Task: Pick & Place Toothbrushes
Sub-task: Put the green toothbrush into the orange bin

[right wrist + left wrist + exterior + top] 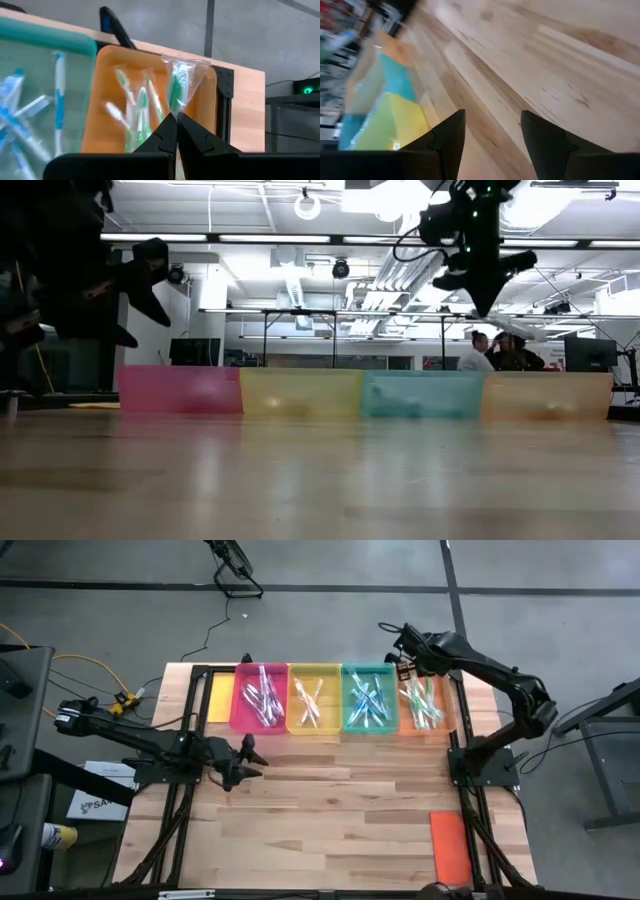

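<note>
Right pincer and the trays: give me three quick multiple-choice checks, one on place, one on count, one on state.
1. Over which tray is the right pincer?
A. pink
B. yellow
C. orange

2. How many trays stand in the row?
A. three
B. four
C. five

3. How are the left pincer's jaws?
A. open and empty
B. shut on a toothbrush
C. shut on a lid

Answers:
1. C: the right wrist view shows it above the orange tray, shut on a wrapped green toothbrush.
2. B: the high view shows the pink tray, yellow tray, teal tray and orange one side by side.
3. A: the left wrist view shows a gap between its fingers, only bare table between.
</note>
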Tool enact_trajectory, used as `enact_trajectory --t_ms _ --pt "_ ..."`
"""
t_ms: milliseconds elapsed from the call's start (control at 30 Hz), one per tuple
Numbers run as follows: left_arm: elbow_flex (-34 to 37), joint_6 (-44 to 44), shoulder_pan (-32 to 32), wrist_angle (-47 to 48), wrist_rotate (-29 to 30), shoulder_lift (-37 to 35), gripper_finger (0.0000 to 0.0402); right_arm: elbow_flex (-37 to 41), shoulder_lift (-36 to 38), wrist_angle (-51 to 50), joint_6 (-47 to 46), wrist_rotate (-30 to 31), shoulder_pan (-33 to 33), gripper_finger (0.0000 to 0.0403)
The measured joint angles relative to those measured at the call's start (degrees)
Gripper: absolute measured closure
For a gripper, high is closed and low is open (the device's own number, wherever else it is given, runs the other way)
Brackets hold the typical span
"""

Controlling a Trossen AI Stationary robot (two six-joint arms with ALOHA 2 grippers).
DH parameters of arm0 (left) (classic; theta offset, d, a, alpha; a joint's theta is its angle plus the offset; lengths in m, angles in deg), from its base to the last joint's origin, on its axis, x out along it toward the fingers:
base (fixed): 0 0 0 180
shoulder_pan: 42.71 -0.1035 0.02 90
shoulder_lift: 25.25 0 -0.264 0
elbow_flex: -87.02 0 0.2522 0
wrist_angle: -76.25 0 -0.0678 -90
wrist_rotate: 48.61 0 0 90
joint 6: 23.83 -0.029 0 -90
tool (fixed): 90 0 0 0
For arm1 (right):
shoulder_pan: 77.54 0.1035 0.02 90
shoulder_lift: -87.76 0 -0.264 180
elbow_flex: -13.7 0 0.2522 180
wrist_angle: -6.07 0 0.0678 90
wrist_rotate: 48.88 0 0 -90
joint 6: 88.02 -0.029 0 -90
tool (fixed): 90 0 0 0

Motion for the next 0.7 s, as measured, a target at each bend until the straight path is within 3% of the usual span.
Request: enact_trajectory --t_ms 200,367,467,700 --pt "10.1 2.4 0.0 -13.4 0.0 -9.8 0.0215 4.9 -1.5 4.5 4.4 -1.3 -2.4 0.0400" --pt "12.3 1.9 0.0 -15.0 0.7 -17.6 0.0215 10.1 -1.5 6.2 7.9 -9.5 -4.9 0.0390" --pt "12.3 1.7 0.0 -13.1 0.7 -20.7 0.0215 13.2 -1.4 8.1 10.8 -12.1 -6.7 0.0357" --pt "12.4 4.3 0.0 -10.1 0.9 -23.4 0.0215 16.8 -1.4 9.0 13.8 -12.4 -8.7 0.0239"
